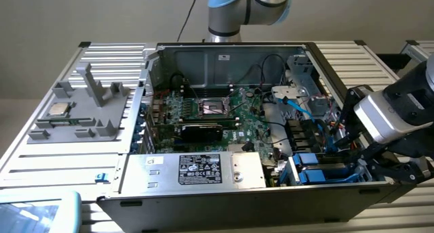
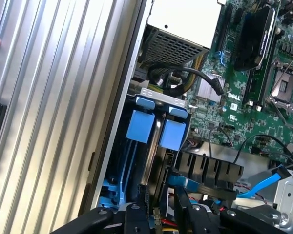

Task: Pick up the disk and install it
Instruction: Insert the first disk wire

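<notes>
The open computer case (image 1: 135,192) lies on the ribbed table. At the exterior view's right, near the case's front corner, is the drive bay (image 1: 298,179) holding two blue frames side by side. The disk (image 2: 172,135) stands on edge in the bay; its blue frame end shows, and its dark body (image 1: 337,165) runs back toward my gripper. My gripper (image 2: 161,217) sits at the end of the bay, in line with that dark body. In the exterior view the gripper (image 1: 379,167) hangs over the case's right wall, right beside the bay.
The motherboard (image 1: 217,116) with an empty CPU socket fills the case's middle. A silver power supply (image 1: 196,169) sits beside the bay. Blue and black cables (image 2: 185,183) cross close to the gripper. A grey fixture with a CPU chip (image 1: 58,109) stands at the exterior view's left.
</notes>
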Action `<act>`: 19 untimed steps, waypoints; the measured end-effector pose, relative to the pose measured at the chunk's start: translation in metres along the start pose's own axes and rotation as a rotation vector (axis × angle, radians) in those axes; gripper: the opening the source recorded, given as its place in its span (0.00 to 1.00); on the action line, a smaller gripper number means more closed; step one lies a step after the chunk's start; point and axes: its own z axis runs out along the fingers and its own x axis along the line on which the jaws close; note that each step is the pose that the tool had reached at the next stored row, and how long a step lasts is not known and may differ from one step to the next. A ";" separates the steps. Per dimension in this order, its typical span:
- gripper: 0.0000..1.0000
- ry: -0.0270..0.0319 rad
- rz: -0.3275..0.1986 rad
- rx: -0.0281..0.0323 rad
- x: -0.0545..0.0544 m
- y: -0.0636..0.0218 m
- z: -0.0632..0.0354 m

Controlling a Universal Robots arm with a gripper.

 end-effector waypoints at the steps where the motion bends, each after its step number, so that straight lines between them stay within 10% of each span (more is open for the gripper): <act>1: 0.34 -0.0033 -0.001 0.0006 0.001 -0.0004 0.0000; 9: 0.34 -0.0086 -0.001 0.0005 0.002 -0.0005 -0.0002; 19: 0.34 -0.0658 -0.006 0.0141 0.015 0.0006 0.0011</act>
